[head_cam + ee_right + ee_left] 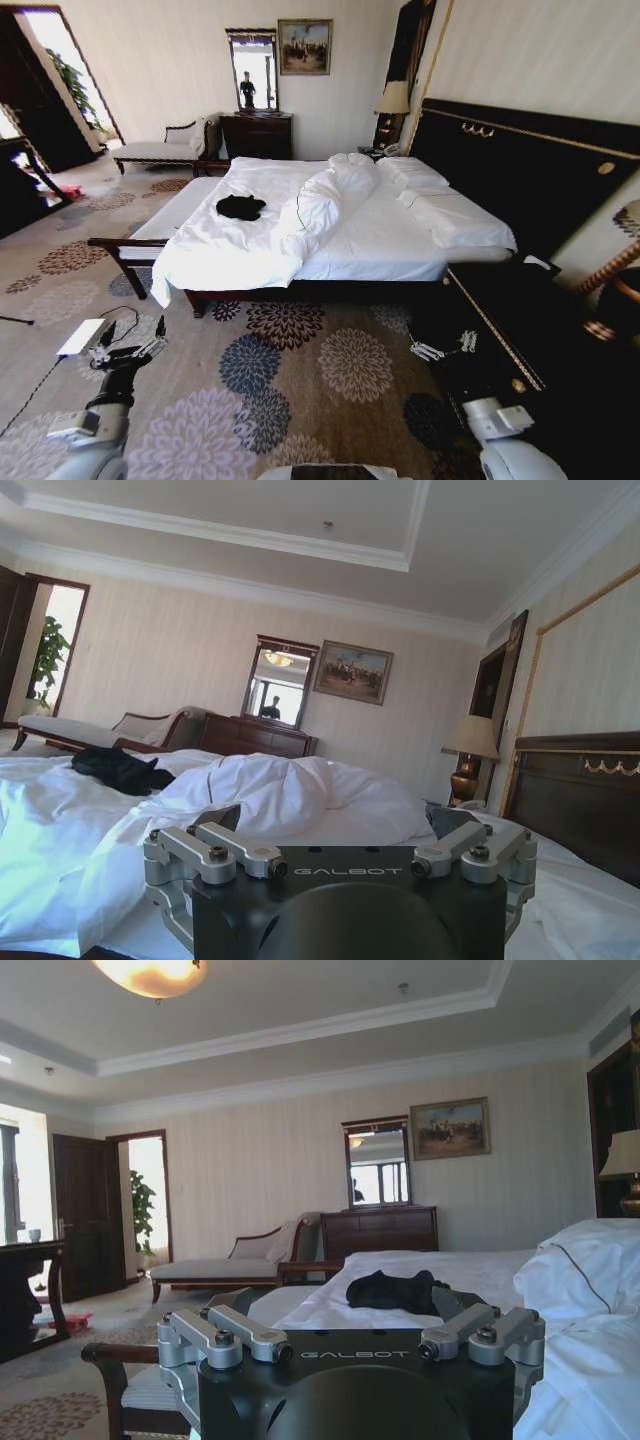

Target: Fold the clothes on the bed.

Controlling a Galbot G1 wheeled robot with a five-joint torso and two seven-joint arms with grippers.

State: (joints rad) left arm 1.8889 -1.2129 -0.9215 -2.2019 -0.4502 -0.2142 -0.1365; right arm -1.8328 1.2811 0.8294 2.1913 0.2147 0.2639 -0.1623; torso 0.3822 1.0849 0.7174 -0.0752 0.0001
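Both jaws stand spread wide and hold nothing. The black T-shirt lies crumpled on the white duvet near the foot of the bed. The left gripper hovers over the floral carpet, and the right gripper by the dark wooden furniture beside the bed.

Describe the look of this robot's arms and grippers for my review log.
Both arms have glossy white-grey shells with darker joints. The left gripper and right gripper have pale silver-grey metal linkage fingers joined by round dark pivots. Each mounts on a black housing printed GALBOT in pale letters.
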